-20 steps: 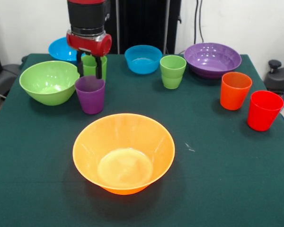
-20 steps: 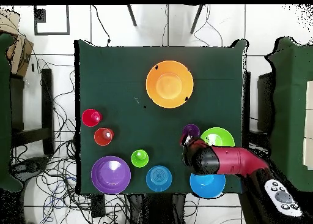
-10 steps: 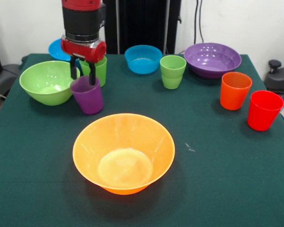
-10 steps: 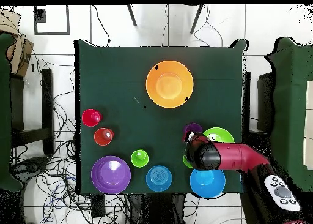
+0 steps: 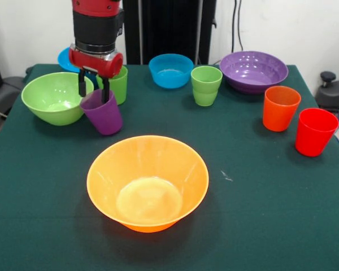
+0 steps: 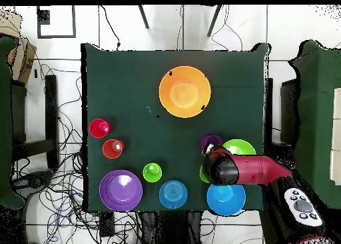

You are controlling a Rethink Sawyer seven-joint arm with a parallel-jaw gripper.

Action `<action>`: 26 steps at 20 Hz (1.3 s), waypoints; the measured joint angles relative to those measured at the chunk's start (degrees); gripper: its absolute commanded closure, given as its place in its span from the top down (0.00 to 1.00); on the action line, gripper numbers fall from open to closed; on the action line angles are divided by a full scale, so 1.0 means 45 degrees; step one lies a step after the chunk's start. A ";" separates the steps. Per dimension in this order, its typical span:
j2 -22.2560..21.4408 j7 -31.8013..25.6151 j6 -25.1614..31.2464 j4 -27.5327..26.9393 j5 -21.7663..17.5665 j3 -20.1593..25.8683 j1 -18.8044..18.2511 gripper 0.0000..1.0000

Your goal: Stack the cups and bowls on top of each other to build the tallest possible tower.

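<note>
Green bowl (image 5: 52,97) stands far left. Beside it, the gripper (image 5: 93,89) straddles the tilted purple cup's (image 5: 102,113) rim, fingers open. Pickup step under way. Next: grip, lift, carry to orange bowl (image 5: 147,180), centre.

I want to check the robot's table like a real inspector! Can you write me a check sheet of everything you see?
Surface: green cloth on the table, a small pale speck near the middle.
Job's things: purple cup tilted, beside the green bowl; orange bowl empty, nothing stacked yet; the other cups and bowls stand apart.
Clutter: nothing seen.
Gripper: gripper with fingers astride the purple cup's rim; they are open, not pinching it.
Cables: many loose on the floor.
Surroundings: chairs beside the table.
</note>
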 measured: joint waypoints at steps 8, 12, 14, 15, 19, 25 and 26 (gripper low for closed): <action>0.0382 0.0000 -0.0021 -0.0285 -0.0005 0.0051 -0.0327 1.00; 0.0392 0.0000 -0.0018 -0.0390 -0.0011 0.0100 -0.0305 1.00; 0.0392 0.0000 -0.0016 -0.0416 -0.0013 0.0101 -0.0284 1.00; 0.0393 0.0000 -0.0016 -0.0416 -0.0013 0.0100 -0.0261 1.00; 0.0392 0.0000 -0.0019 -0.0416 -0.0013 0.0101 -0.0110 1.00; 0.0368 0.0000 -0.0019 -0.0416 0.0013 0.0103 0.0247 1.00; 0.0369 0.0000 -0.0016 -0.0416 0.0045 0.0105 0.0322 1.00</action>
